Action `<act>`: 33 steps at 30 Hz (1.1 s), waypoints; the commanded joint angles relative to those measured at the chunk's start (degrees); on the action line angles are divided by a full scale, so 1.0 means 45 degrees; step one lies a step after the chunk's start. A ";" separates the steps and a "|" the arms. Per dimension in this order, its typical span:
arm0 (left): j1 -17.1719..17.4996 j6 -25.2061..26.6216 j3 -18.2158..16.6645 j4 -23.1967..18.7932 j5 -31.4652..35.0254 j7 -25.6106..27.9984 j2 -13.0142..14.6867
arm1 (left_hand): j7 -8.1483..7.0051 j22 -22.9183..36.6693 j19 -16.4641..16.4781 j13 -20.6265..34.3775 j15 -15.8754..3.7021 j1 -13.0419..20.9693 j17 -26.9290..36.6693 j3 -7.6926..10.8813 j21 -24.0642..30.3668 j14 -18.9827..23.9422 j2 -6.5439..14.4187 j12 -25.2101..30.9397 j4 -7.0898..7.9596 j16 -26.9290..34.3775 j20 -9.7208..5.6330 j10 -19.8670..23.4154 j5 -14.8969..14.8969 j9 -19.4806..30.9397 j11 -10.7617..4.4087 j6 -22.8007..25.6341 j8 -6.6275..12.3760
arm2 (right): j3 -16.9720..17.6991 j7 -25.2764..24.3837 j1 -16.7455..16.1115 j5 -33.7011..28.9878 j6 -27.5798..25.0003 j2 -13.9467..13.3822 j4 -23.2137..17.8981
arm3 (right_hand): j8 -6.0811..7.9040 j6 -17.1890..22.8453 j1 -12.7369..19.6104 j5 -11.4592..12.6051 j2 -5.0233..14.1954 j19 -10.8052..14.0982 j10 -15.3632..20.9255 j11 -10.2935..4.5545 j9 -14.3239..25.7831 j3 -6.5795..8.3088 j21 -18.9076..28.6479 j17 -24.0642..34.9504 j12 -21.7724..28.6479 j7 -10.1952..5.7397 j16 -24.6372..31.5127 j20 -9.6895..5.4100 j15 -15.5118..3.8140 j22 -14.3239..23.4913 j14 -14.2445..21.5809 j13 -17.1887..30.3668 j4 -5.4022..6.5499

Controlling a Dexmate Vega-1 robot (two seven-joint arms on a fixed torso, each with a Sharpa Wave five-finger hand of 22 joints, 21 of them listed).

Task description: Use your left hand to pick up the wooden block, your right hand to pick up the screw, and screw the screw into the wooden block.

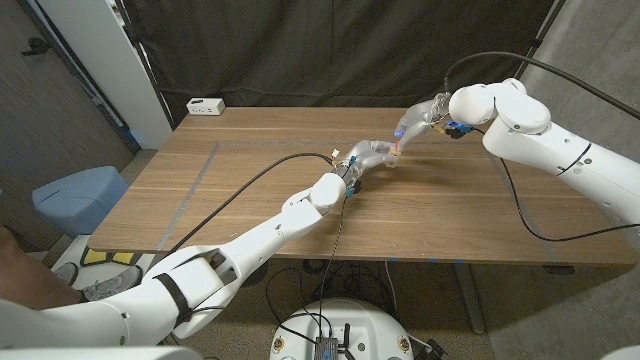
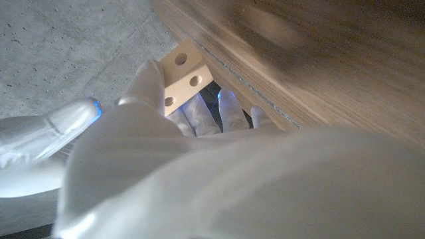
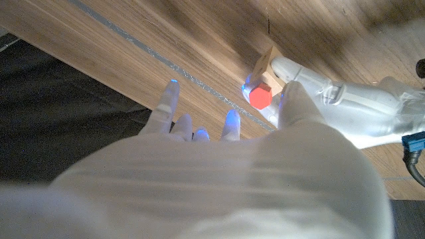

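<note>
Over the table's middle, a bit toward 1 o'clock: both hands have met up, so we're well into this one.

Block status: my left hand [image 1: 368, 157] has the wooden block [image 2: 184, 73] clamped in its fingers and lifted off the table [image 1: 240, 190]. Left wrist view shows a pale block with round holes in its faces, sticking out past the fingertips.

Screw status: the screw [image 3: 260, 96] has a red hex head, and my right hand [image 1: 420, 122] is open beside it while the fingers [image 3: 169, 105] fan out. So that hand is open, not closed on the screw.

Where they sit: in the right wrist view the red head is right up against the end of the block, touching or as good as. From the head view the right hand comes in from about 2 o'clock of the left one.

Done so far: both pickups, I'd say, plus bringing the two parts together.

Left to do: the actual threading. I can't see the shank, so can't tell if it's started in a hole or how deep.

My guess on progress: around the halfway mark, with the fiddly turning part ahead.

Watch out for: the block twisting in the left hand once torque goes on.
</note>
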 commanded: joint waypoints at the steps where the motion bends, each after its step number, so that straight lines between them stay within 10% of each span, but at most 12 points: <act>1: -0.0071 -0.0024 0.0008 0.0128 -0.0011 -0.0017 -0.0043 | 0.0298 0.0056 -0.0025 0.1328 -0.1039 -0.0211 0.0020 0.0454 0.0050 0.0053 0.0515 0.0313 0.0359 0.0023 0.0074 0.0147 0.0056 0.0068 -0.0064 0.0473 0.0096 | 0.0231 -0.0657 -0.0423 -0.0252 0.0439 -0.0129 0.0077 | 0.0173 0.0212 0.0385 0.0023 -0.0075 -0.0010 0.0137 -0.0236 0.0044 0.0197 0.0037 0.0033 0.0144 -0.0396 0.0117 -0.0007 -0.0197 0.0045 0.0088 0.0054 0.0018; 33: -0.0270 -0.0188 0.0040 0.0612 -0.0084 -0.0089 -0.0216 | 0.0282 0.0057 -0.0036 0.1323 -0.1031 -0.0254 0.0023 0.0474 0.0050 0.0075 0.0521 0.0301 0.0368 0.0047 0.0066 0.0138 0.0049 0.0068 -0.0058 0.0466 0.0091 | 0.0922 -0.2807 -0.1565 -0.0243 0.1365 -0.0043 0.0552 | 0.1281 0.2399 0.1267 0.0097 -0.0329 0.0417 0.1357 -0.1179 0.0282 0.0483 0.0128 0.0105 0.0451 -0.0887 0.0343 -0.0346 -0.0949 0.0044 0.0768 0.0066 0.0227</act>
